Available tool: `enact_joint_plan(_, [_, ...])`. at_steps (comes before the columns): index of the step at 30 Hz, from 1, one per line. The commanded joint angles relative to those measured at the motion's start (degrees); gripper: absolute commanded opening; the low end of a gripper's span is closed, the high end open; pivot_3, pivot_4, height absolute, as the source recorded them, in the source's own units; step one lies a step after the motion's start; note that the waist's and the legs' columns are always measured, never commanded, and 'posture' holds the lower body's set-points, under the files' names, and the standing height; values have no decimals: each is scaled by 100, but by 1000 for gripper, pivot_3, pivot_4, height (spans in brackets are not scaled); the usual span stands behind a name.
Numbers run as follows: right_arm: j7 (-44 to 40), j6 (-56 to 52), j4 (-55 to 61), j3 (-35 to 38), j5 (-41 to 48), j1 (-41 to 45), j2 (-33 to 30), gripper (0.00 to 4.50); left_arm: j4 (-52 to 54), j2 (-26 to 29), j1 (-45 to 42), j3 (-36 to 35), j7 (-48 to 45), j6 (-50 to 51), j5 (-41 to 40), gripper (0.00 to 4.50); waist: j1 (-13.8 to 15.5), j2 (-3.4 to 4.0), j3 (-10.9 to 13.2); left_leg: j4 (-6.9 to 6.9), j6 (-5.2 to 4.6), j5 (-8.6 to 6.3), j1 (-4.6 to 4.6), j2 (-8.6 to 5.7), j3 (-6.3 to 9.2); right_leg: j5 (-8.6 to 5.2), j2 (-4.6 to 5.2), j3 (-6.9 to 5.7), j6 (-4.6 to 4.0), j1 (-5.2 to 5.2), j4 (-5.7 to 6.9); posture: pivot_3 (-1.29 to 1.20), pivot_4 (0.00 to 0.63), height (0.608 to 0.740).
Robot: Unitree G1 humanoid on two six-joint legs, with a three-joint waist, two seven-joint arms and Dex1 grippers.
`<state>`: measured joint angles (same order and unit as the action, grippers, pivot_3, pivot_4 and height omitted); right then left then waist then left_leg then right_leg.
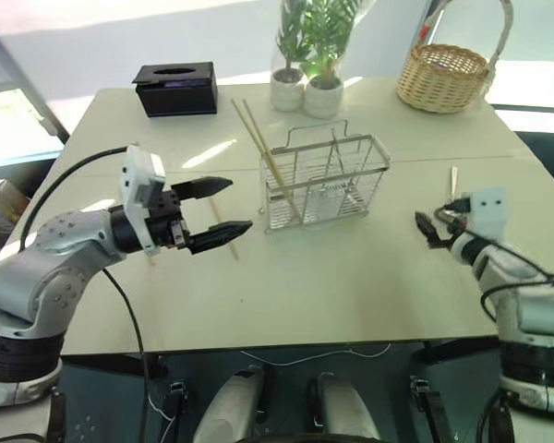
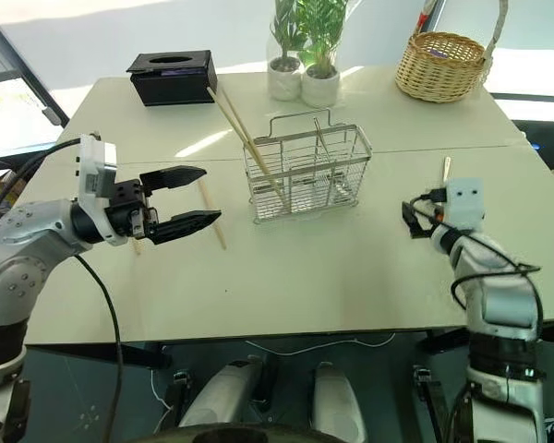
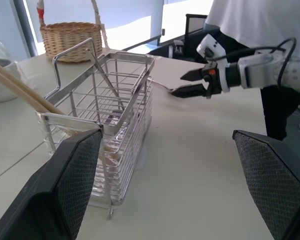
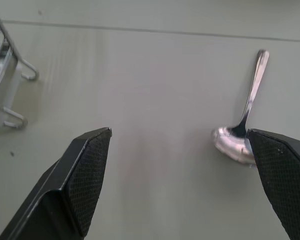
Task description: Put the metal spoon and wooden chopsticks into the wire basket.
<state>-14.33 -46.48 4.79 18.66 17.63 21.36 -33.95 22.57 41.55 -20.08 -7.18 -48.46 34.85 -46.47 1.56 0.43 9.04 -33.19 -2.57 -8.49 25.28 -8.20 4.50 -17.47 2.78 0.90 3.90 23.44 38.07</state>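
Chopsticks partly racked, spoon still on the bench.
Head views: a pair of pale chopsticks [image 1: 266, 152] leans in the wire basket [image 1: 325, 183]; another stick [image 2: 211, 213] lies by the spread, empty left tool [image 1: 220, 211]. Left wrist view: the silver mesh basket stands upright. Right wrist view: the shiny spoon [image 4: 242, 122] lies beside the spread, empty right tool [image 4: 182, 175], apparently next.
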Motion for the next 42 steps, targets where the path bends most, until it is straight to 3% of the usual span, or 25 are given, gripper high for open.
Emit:
enact_joint_plan(1, [-23, -400, -401, 260, 141, 513, -217, 4500, 87, -102, 107, 83, 52, -153, 232, 4411, -10, -3, 1, 0, 0, 0, 0, 1, 0, 0, 0, -1, 0, -1, -2, 0, 150, 740])
enact_joint_plan(11, [23, -151, -3014, 220, -70, 2020, -390, 4500, 584, -502, 528, 99, 490, -130, 387, 4411, -113, -11, 7, -2, -6, 0, 6, 1, -1, 6, 0, -5, 9, -5, -13, 0, 150, 740])
enact_joint_plan(27, [-87, 2092, -6506, -282, -778, 3580, -234, 4500, 1259, -670, 990, -28, 1162, -5, 238, 4411, -121, -11, 7, -19, -17, 8, 4, 1, -2, 16, -3, -7, 26, -13, -6, 0, 150, 740])
enact_joint_plan(42, [590, 2411, -7254, -37, -725, 3867, -116, 4500, 1320, -639, 917, 2, 1355, -16, 218, 4411, -139, -11, 7, -26, -16, 9, 3, 1, -2, 15, -4, -7, 23, -14, 0, 0, 150, 740])
